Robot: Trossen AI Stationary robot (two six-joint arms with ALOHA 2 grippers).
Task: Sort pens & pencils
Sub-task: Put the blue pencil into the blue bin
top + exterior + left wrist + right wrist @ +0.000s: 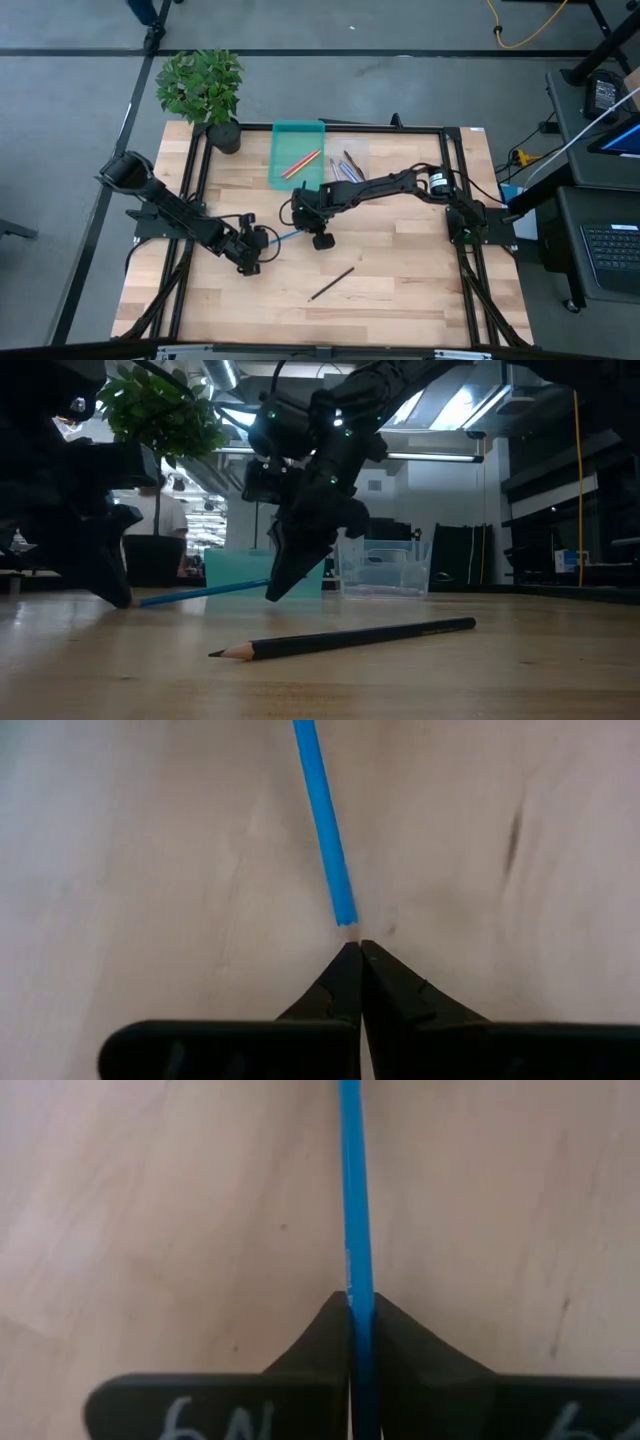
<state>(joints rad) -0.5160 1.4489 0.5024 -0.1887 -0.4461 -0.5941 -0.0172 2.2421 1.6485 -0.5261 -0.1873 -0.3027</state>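
Dark pencil point(345, 638) foremost; teal tray point(297, 133) holds two pencils point(301, 163).

Light wood-plank table point(400, 270), black frame rails along its edges. Directly on it: teal tray point(297, 153) at the back centre, clear tray point(345, 160) just beside it on the right, potted plant point(205, 90) at the back-left corner. Dark pencil point(331, 283) lies loose on the front centre, angled. Blue pencil point(283, 237) sits mid-table, one end on the wood, slightly tilted.
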